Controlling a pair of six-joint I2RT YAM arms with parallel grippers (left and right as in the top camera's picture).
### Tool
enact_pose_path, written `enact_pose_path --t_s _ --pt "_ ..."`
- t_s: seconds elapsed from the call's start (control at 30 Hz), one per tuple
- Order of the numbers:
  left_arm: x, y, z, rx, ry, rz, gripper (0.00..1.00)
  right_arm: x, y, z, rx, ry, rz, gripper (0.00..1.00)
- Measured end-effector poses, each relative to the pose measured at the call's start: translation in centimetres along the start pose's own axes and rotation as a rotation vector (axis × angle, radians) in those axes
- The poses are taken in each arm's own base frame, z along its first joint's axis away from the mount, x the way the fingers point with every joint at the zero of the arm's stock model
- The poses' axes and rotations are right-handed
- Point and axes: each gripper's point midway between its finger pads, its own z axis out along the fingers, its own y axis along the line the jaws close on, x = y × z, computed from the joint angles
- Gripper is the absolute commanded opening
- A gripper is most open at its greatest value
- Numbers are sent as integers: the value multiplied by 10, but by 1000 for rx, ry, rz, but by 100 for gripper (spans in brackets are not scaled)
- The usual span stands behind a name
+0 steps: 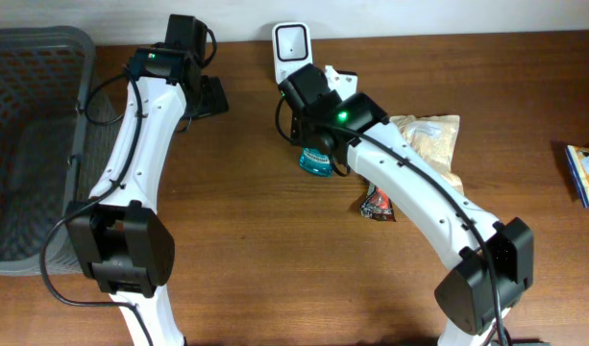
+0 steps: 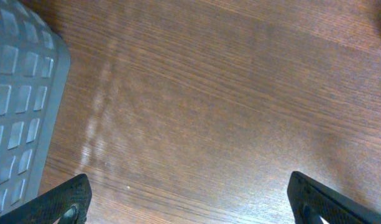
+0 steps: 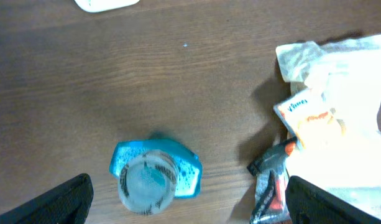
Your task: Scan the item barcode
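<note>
A small teal container (image 1: 316, 161) with a clear round lid stands upright on the wooden table. The white barcode scanner (image 1: 292, 46) stands behind it at the table's far edge. My right gripper (image 1: 314, 146) hovers just above the container, open. In the right wrist view the container (image 3: 154, 175) sits low between the wide-apart fingertips, closer to the left one, and nothing touches it. My left gripper (image 1: 208, 96) is open over bare wood at the back left. In the left wrist view the left gripper (image 2: 190, 208) holds nothing.
A grey mesh basket (image 1: 30, 144) fills the left side, its rim (image 2: 19, 106) close to my left gripper. A pale snack bag (image 1: 430, 139) and a dark red packet (image 1: 376, 204) lie right of the container. Another packet (image 1: 584, 173) lies at the right edge.
</note>
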Motion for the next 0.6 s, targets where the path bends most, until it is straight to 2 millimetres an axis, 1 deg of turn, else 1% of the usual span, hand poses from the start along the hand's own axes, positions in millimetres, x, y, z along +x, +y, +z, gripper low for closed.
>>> enact_pose_path --t_s 0.1,0.2,0.33,0.4,0.5,0.6 --pt "0 0 0 0 1 0 99 3 10 -9 -57 26 -1 99" --pt "0 0 0 0 1 0 99 11 17 -13 -104 71 -30 99" --pt "0 0 0 0 1 0 99 24 23 -18 -105 97 -32 98" --pt "0 0 0 0 1 0 99 35 25 -26 -49 75 -28 99" --pt "0 0 0 0 1 0 99 55 34 -44 31 -3 -52 99" --pt "0 0 0 0 1 0 99 63 44 -59 61 -97 -40 98"
